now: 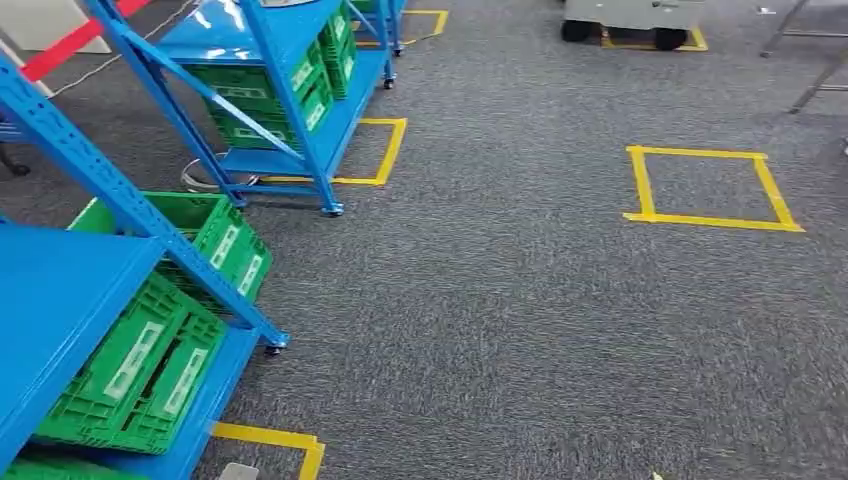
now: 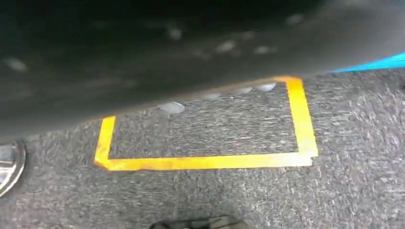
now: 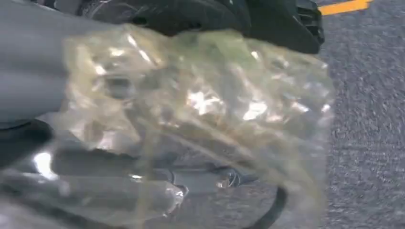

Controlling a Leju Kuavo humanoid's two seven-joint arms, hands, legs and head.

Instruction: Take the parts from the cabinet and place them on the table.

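Right hand (image 3: 33, 95) gripped a clear plastic bag of parts (image 3: 200, 124); left hand's state couldn't be told. Carry step, seemingly; blue cabinet (image 1: 60, 290) beside; desk must be found next.

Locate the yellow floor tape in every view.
Head view: tape forms a full square right of centre, with more outlines by the blue racks.
Left wrist view: tape outline mid-picture, partly behind a dark blur.
Right wrist view: short strip beyond the bag.
Shared landmark: grey carpet.
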